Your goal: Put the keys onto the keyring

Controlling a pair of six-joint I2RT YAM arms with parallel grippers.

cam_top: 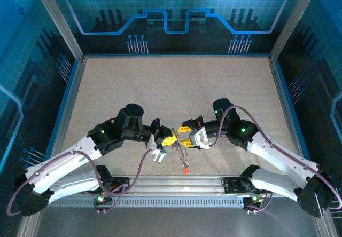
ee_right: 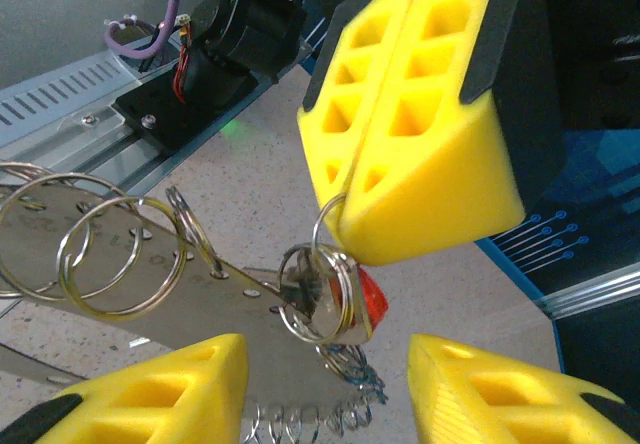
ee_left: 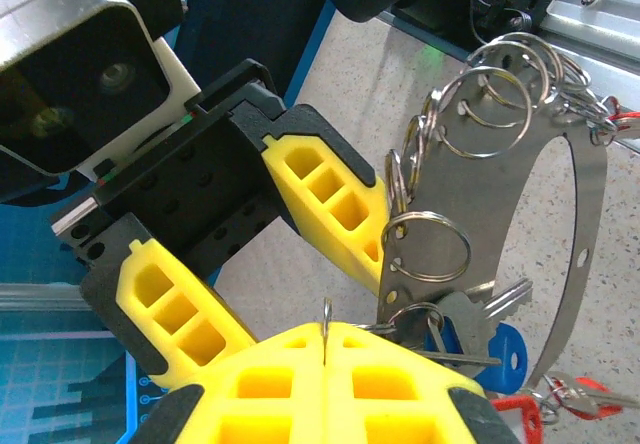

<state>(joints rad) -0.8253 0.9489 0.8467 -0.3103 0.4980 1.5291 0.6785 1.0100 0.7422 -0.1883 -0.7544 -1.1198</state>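
Clamping keyring (ee_left: pixel 592 204), L gripper (ee_left: pixel 327 336) shut; R gripper (ee_right: pixel 322 349) agape beside it, near table (cam_top: pixel 176 87) front edge.

Left pincer (ee_left: pixel 327 330) clamped, right pincer (ee_right: pixel 325 349) parted

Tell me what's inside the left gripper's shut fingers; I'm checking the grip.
A thin split ring pokes from the left gripper's tips, red key head just below. The pinched part of the ring is hidden.
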